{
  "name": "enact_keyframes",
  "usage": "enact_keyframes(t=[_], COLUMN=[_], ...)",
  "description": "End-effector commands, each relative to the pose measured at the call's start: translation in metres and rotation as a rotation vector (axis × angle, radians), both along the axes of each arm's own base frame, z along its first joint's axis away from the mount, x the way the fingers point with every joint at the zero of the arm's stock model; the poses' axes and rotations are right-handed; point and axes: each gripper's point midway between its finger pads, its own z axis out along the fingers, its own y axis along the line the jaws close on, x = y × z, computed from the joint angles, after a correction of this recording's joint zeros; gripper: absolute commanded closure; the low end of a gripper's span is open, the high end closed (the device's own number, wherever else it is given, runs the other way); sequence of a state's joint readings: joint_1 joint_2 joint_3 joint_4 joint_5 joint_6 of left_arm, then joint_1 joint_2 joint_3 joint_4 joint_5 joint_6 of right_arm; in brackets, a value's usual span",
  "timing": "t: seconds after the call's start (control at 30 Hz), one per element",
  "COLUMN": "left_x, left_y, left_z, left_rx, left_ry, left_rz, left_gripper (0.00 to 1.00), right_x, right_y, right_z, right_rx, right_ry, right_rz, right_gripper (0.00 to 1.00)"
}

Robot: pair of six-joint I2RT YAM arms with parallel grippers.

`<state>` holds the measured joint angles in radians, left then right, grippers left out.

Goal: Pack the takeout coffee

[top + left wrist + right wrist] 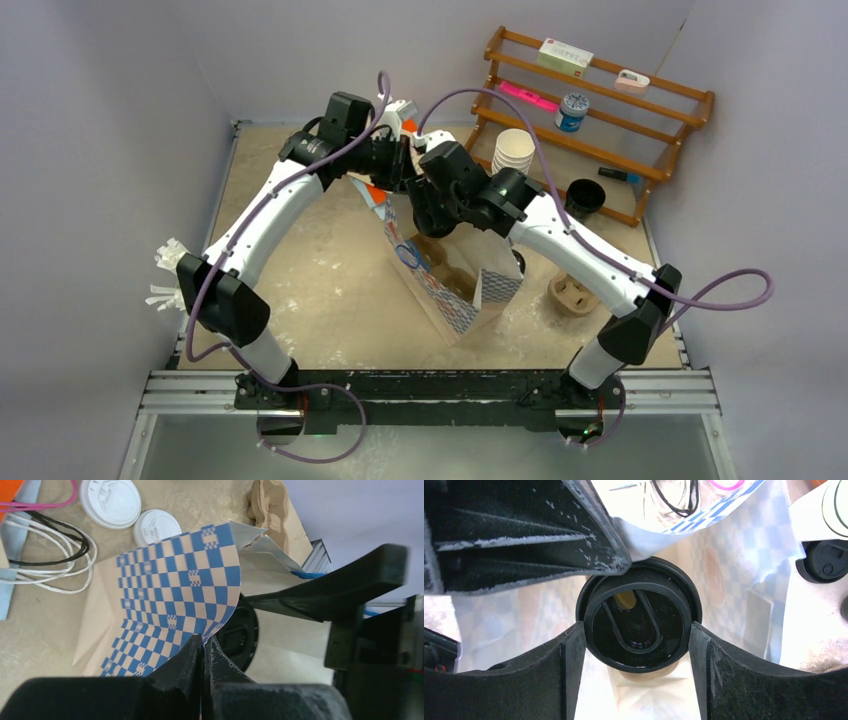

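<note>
Black-lidded coffee cup [639, 607]: clamped at the lid rim between the two fingers of the right gripper [637, 635], one pad [571, 655] pressed to the lid's left side, the other to its right, jaws spread wide around it. Seen straight down from the right wrist, lid centred between the fingers, cup body hidden beneath it. Held in the open mouth of the checked paper bag [455, 295], pale paper wall on every visible side; depth inside the bag impossible to tell.

Left gripper [202, 644]: pinched tight on the upper edge of the bag's blue-and-tan checked wall, bending that edge outward, just beside the cup. From the left wrist, part of the black lid showing right behind the pinched paper, with a right-gripper finger [325, 597] reaching across above it.

From above: both wrists crowded together over the bag's far end, bag upright near the middle of the table [300, 270], lid hidden under the arms.

Elsewhere: large white lid [110, 500] and small white lid [156, 527] side by side on the table beyond the bag, anything beneath them out of sight. Brown cardboard carrier [572, 293] just right of the bag. Stack of white cups [513, 150] and an open black cup [583, 197] near the wooden rack [600, 110] in the far right corner.
</note>
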<state>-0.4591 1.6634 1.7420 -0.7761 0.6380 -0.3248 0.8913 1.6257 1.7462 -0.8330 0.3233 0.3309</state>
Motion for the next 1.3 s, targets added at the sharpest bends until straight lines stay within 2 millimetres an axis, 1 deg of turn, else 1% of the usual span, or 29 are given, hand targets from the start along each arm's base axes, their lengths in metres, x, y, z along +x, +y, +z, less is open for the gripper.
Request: enact_keyframes(t=[0.0,0.17,0.27,0.37,0.43,0.53,0.57,0.63,0.77,0.9,1.0,1.1,1.27], left_x=[-0.008,-0.003,-0.002,-0.004,-0.006,-0.002,0.001,0.008,0.014,0.012,0.010,0.009,0.006], left_y=[0.009,0.017,0.020,0.012,0.008,0.010,0.013,0.017,0.017,0.012,0.006,0.001,-0.007], left_z=[0.011,0.011,0.014,0.022,0.024,0.034,0.037,0.045,0.057,0.067,0.078,0.087,0.091], left_rx=[0.028,0.072,0.085,0.031,0.000,-0.007,0.001,0.016,0.002,-0.045,-0.088,-0.124,-0.177], left_ry=[-0.051,-0.077,-0.095,-0.111,-0.105,-0.147,-0.165,-0.202,-0.258,-0.306,-0.330,-0.342,-0.335], left_rz=[0.000,0.035,0.048,0.015,0.000,0.027,0.044,0.072,0.085,0.058,0.037,0.012,-0.016], left_gripper=[1.00,1.00,1.00,1.00,1.00,1.00,1.00,1.00,1.00,1.00,1.00,1.00,1.00], right_x=[0.000,-0.012,-0.019,-0.022,-0.021,-0.024,-0.022,-0.026,-0.037,-0.039,-0.039,-0.038,-0.041], right_y=[-0.008,-0.014,-0.018,-0.019,-0.019,-0.022,-0.025,-0.030,-0.041,-0.037,-0.033,-0.029,-0.027], right_z=[0.027,0.028,0.023,0.008,-0.001,-0.005,-0.003,-0.005,-0.022,-0.025,-0.029,-0.028,-0.032], right_rx=[0.058,0.053,0.036,0.025,0.015,0.016,0.016,0.008,-0.020,0.022,0.001,-0.012,-0.025], right_ry=[-0.030,0.008,0.050,0.074,0.081,0.086,0.062,0.058,0.081,0.016,-0.008,-0.026,-0.046], right_rz=[-0.046,-0.026,-0.029,-0.035,-0.046,-0.051,-0.056,-0.046,-0.036,0.001,0.016,0.024,0.035], right_gripper=[0.67,0.67,0.67,0.68,0.69,0.69,0.69,0.69,0.68,0.68,0.68,0.69,0.69])
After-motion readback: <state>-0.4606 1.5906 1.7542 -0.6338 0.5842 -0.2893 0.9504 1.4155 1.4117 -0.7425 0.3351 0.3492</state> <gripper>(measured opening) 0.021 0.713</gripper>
